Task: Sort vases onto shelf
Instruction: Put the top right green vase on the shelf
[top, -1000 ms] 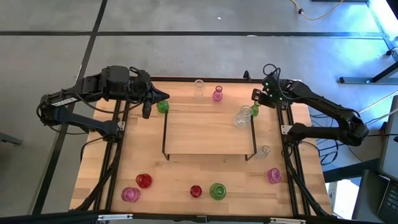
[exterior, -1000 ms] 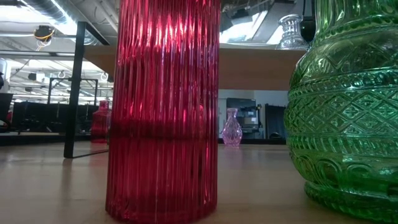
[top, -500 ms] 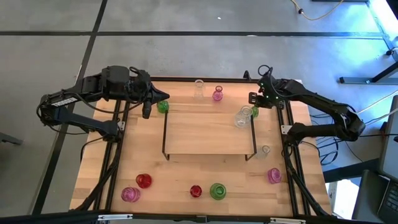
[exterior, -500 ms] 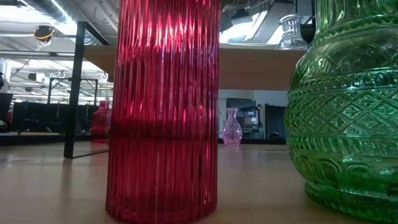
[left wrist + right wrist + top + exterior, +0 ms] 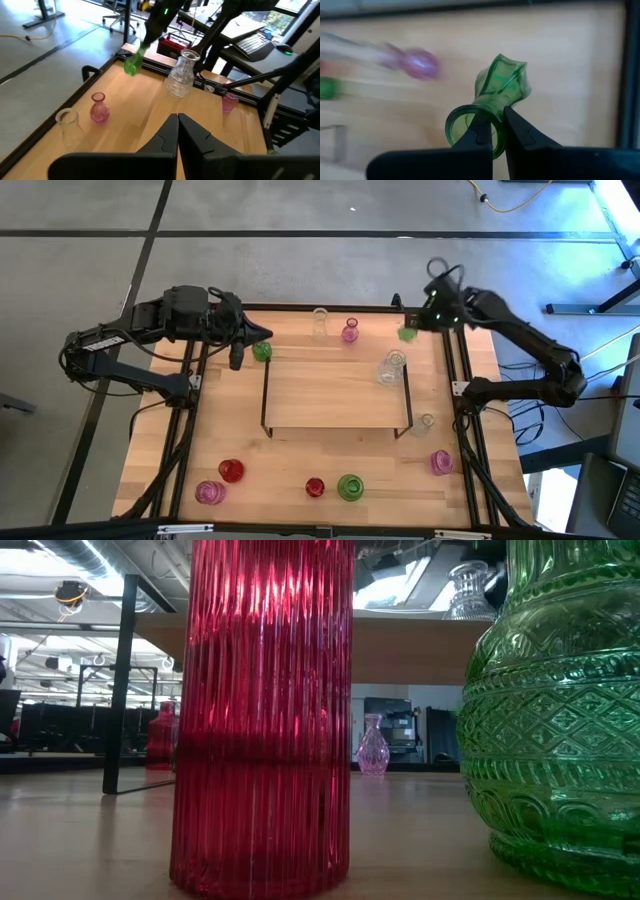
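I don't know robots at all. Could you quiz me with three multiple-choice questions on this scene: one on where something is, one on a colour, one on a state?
1. Where does the big clear vase stand?
A. on the shelf's right edge
B. on the floor
C. in the left gripper

2. What colour is the vase in the right gripper?
A. red
B. green
C. clear

3. How is the left gripper?
A. shut on a pink vase
B. wide open
C. shut and empty

Answers: 1 A, the high view shows it on the shelf. 2 B, the right wrist view shows green glass. 3 C, its fingers meet with nothing between.
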`<act>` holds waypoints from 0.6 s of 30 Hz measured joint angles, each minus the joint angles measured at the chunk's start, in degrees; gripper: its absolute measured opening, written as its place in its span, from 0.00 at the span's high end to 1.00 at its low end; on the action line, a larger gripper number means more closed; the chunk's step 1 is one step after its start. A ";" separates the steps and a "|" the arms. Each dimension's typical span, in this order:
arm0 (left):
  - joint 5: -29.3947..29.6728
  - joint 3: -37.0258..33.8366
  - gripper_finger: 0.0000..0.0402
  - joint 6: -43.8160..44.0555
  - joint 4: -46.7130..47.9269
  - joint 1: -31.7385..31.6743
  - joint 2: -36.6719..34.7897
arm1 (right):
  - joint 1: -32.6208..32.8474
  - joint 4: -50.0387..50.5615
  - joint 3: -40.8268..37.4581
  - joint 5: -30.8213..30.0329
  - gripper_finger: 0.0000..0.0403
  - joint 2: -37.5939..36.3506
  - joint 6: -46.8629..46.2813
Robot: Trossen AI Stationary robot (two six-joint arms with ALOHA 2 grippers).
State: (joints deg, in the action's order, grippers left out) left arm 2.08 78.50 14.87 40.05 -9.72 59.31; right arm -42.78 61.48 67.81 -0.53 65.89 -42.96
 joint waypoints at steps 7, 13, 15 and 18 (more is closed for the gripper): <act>1.14 0.00 1.00 -0.39 -0.19 0.00 0.00 | 0.04 2.77 20.23 1.57 1.00 1.80 5.18; 1.43 0.00 1.00 -0.41 -0.28 0.00 0.28 | 3.77 6.24 38.07 7.14 1.00 9.84 8.63; 1.45 -0.02 1.00 -0.37 -0.26 0.00 0.37 | 7.31 8.55 44.03 6.07 1.00 14.14 9.44; 1.43 -0.02 1.00 0.06 -0.28 -0.01 0.36 | 12.77 13.09 52.97 6.15 1.00 21.77 11.60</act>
State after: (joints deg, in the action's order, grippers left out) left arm 3.52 78.48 14.93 39.77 -9.73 59.67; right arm -30.01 74.57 120.78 5.62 87.66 -31.36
